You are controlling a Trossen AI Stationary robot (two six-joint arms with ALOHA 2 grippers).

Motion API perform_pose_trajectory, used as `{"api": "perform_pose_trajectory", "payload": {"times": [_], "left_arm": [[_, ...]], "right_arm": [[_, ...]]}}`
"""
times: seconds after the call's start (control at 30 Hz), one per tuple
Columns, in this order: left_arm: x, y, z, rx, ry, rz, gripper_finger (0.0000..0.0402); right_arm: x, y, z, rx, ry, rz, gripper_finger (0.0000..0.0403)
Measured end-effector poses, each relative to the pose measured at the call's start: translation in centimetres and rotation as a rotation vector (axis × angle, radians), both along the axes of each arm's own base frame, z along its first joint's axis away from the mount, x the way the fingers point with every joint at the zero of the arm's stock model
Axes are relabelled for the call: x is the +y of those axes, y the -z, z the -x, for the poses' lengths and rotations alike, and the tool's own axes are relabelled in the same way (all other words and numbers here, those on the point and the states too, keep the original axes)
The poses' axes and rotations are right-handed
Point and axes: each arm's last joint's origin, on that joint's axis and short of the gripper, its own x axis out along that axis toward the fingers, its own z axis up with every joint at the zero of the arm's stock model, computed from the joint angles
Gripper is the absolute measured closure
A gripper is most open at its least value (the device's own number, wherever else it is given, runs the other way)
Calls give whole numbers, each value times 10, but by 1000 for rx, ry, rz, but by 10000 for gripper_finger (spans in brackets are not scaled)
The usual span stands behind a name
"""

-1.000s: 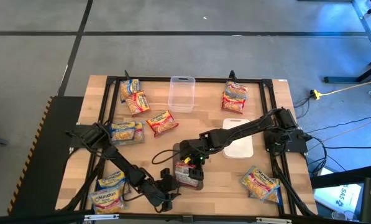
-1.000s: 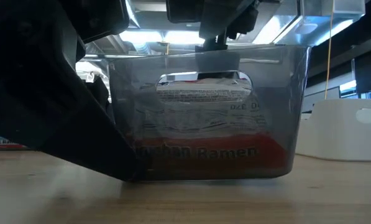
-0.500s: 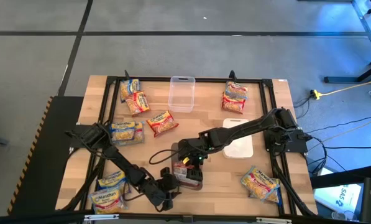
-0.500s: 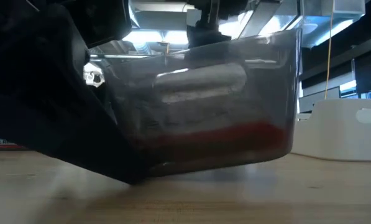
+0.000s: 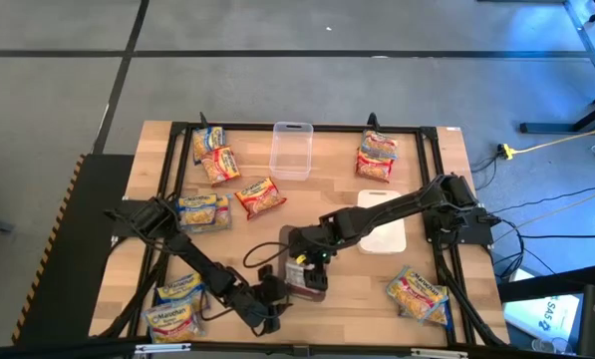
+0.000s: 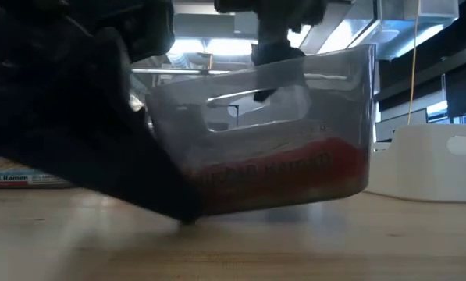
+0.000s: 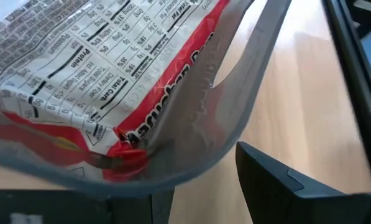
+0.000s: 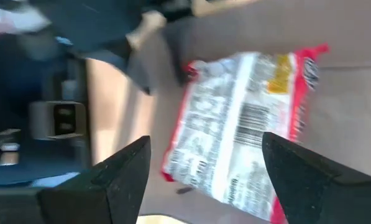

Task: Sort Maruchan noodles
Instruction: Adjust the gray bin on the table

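Now grey bin (image 6: 326,117) tilted further, red packet (image 8: 247,124) slid inside

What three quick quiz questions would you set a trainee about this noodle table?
1. Multiple choice: the red-labelled packet below the right gripper lies in A) the clear container, B) the grey container, C) the white container.
2. True or false: the right gripper is shut on a packet.
3. Count: how many containers stand on the table?

Key
1. B.
2. False: its fingers are apart above the packet.
3. Three: the clear container, the grey container and the white container.
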Motion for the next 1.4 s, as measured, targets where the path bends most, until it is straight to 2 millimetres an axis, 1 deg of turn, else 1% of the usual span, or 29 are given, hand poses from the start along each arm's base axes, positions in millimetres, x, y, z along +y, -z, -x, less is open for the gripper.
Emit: {"api": "perform_pose_trajectory", "payload": {"times": [0.1, 0.17, 0.3, 0.47, 0.53, 0.6, 0.67, 0.77, 0.87, 0.93, 0.97, 1.03, 1.17, 1.23, 1.3, 1.4], "left_arm": [[1, 0, -1, -5, -9, -4, 243], [1, -1, -1, -8, -10, 0, 243], [2, -1, -2, -11, -12, 1, 243], [1, -2, -2, -3, 3, 11, 243], [-1, -1, 0, 15, 24, 20, 243], [-3, -4, 4, 33, 39, 34, 243], [-7, -14, 9, 30, 60, 51, 243], [-12, -29, 17, 28, 83, 54, 243], [-14, -41, 24, 27, 97, 46, 243], [-15, -43, 24, 18, 94, 47, 243], [-14, -42, 24, 23, 91, 39, 243], [-12, -41, 23, 27, 86, 41, 244], [-10, -40, 21, 34, 83, 47, 244], [-10, -40, 21, 33, 85, 49, 244], [-10, -40, 21, 33, 84, 49, 244], [-10, -40, 21, 33, 85, 50, 244]], "right_arm": [[-3, 4, 2, 2, 16, 112, 123], [-4, 5, 1, -6, 24, 150, 123], [-4, 5, -1, -28, 26, 168, 123], [-7, 6, 0, -30, 49, 249, 123], [-8, 6, 1, -29, 50, 262, 123], [-6, 4, 4, -13, 35, 246, 123], [-1, -1, 10, 1, 7, 222, 123], [21, -6, 21, -11, -50, 239, 123], [48, -4, 26, -90, -102, 320, 123], [63, 2, 23, -171, -103, 372, 123], [68, 7, 22, -180, -101, 403, 123], [71, 19, 18, -186, -89, 438, 123], [76, 42, 10, -160, -84, 456, 124], [77, 53, 8, -143, -91, 454, 134], [79, 55, 6, -142, -104, 428, 159], [80, 55, 7, -136, -117, 402, 219]]}}
